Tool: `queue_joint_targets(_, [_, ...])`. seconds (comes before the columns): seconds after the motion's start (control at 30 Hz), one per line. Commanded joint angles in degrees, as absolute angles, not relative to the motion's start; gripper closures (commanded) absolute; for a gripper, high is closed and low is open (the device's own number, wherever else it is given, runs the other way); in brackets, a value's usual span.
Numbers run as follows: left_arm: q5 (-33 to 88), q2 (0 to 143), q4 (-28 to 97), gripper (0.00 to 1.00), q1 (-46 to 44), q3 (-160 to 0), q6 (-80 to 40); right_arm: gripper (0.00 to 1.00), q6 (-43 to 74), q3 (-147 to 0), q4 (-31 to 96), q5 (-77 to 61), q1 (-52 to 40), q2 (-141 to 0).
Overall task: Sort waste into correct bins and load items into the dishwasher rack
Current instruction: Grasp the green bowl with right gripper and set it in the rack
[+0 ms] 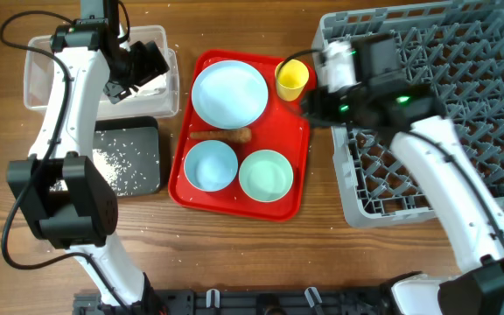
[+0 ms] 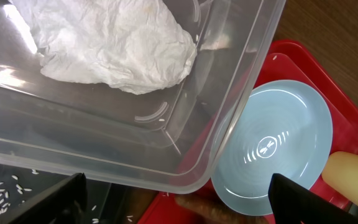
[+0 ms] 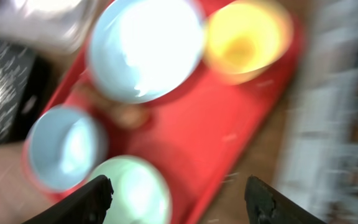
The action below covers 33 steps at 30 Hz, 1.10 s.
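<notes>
Both left claw (image 2: 179, 188) and right claw (image 3: 179, 190) gape wide, empty; crumpled white napkin (image 2: 110, 43) lies in clear tub (image 2: 244, 81).

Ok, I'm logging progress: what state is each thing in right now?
Napkin: in the tub.
Rice: mostly in the black tray.
Lump: on the red tray.
Plate: on red tray, bare.
Cup: upright, empty, on red tray.
Blue bowl: upright, empty.
Green bowl: upright, empty.
Rack: no dishes visible in it.
Left gripper: open, above tub.
Right gripper: open, near cup.
</notes>
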State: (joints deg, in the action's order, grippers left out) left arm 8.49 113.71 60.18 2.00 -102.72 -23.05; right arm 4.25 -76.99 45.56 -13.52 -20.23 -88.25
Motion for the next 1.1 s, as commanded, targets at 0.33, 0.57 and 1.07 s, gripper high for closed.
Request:
queue_joint_targets(0.33, [8.9,113.8,59.4,0.02,3.2,-103.1,-22.8,0.96,12.9,-65.8,40.1,-14.9,-28.6,-107.3])
queue_joint_targets(0.57, [8.9,113.8,59.4,0.00,3.2,-103.1,-22.8,0.96,15.7,-77.2,54.9,5.7,-26.1,-88.6])
queue_joint_targets(1.07, [8.9,113.8,59.4,0.00,3.2,-103.1,-22.8,0.96,-56.7,-78.0,-31.5,68.1,-15.6,-116.1])
